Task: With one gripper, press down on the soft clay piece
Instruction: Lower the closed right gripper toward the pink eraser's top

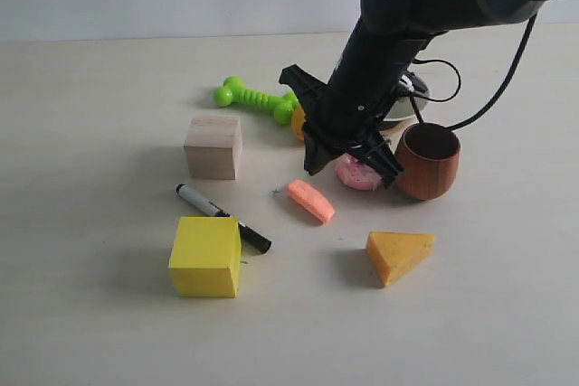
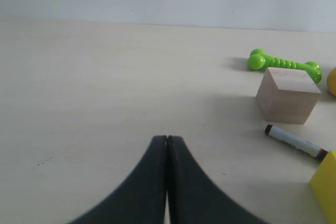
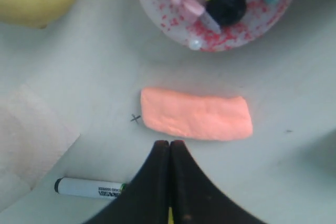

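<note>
The soft clay piece (image 1: 311, 201) is a smooth salmon-orange slab lying flat on the pale table, in front of the pink doughnut toy (image 1: 357, 174). In the right wrist view the clay piece (image 3: 197, 115) lies just beyond my right gripper (image 3: 169, 142). That gripper is shut and empty, and hangs above the table without touching the clay. The right arm (image 1: 389, 33) leans in from the upper right. My left gripper (image 2: 167, 139) is shut on nothing over bare table, far from the clay, and does not show in the exterior view.
A wooden cube (image 1: 213, 146), a yellow cube (image 1: 206, 256) and a black-capped marker (image 1: 223, 218) lie left of the clay. A cheese-like wedge (image 1: 400, 254) sits front right, a brown cup (image 1: 428, 161) right, and a green bone toy (image 1: 256, 98) behind.
</note>
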